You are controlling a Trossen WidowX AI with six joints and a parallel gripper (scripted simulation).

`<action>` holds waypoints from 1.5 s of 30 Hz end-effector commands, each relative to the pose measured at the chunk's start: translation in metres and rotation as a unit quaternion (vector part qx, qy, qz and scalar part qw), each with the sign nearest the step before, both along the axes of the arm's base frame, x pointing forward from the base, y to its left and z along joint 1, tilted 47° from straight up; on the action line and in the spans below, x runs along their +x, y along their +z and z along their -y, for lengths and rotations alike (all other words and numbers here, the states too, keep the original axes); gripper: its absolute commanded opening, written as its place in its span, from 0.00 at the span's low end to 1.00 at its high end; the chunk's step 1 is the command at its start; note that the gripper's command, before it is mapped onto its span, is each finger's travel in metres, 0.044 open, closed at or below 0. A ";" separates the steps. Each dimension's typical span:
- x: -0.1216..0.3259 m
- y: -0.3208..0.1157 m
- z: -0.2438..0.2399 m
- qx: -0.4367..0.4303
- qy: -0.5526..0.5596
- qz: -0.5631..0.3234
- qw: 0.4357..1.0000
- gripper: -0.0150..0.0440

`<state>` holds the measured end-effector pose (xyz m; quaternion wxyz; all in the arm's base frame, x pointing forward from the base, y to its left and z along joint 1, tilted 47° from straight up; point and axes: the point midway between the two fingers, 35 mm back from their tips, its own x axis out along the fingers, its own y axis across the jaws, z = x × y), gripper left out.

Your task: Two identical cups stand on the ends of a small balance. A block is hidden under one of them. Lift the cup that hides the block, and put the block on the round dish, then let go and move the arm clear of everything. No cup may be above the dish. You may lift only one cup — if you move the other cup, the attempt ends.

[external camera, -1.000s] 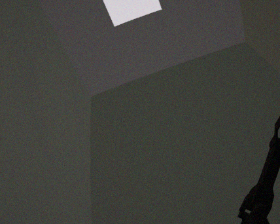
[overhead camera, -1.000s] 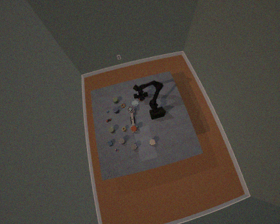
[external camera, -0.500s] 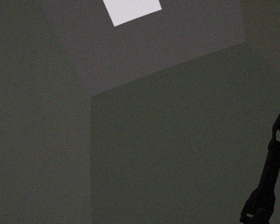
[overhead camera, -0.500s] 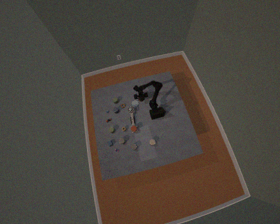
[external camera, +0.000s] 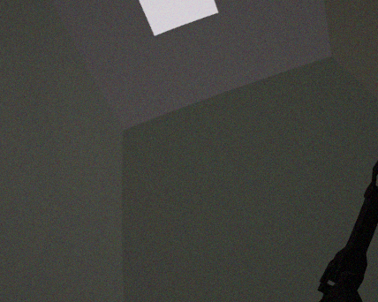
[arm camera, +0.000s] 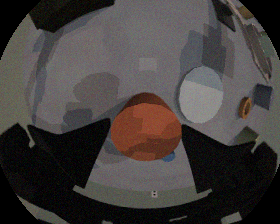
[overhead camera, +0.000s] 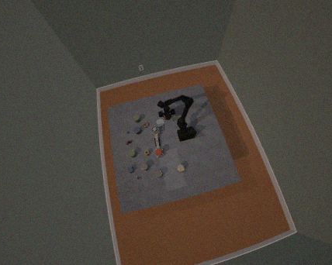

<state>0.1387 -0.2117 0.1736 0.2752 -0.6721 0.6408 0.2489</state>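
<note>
The tool (overhead camera: 167,118) (arm camera: 145,125) is not yet released: its fingers are closed on either side of the orange lifted cup (arm camera: 146,132), beside the pale round dish (overhead camera: 160,122) (arm camera: 201,95). The second cup (overhead camera: 158,152) sits on the far end of the balance (overhead camera: 157,140) (arm camera: 256,45). The block, I judge, lies at the uncovered near end, though I cannot make it out surely. Uncovering looks done; setting the cup down, fetching the block, placing it and clearing the arm remain.
</note>
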 end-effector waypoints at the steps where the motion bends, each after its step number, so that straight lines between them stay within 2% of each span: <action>1: -0.003 0.026 -0.020 -0.010 0.001 0.012 1.000 1.00; 6: -0.003 0.026 -0.020 -0.010 0.001 0.012 1.000 1.00; 13: 0.018 0.032 -0.027 -0.002 -0.012 0.085 0.996 0.69; 29: 0.056 0.022 -0.046 0.053 -0.182 0.253 0.949 0.69; 45: 0.097 0.011 -0.071 0.087 -0.367 0.413 0.829 0.69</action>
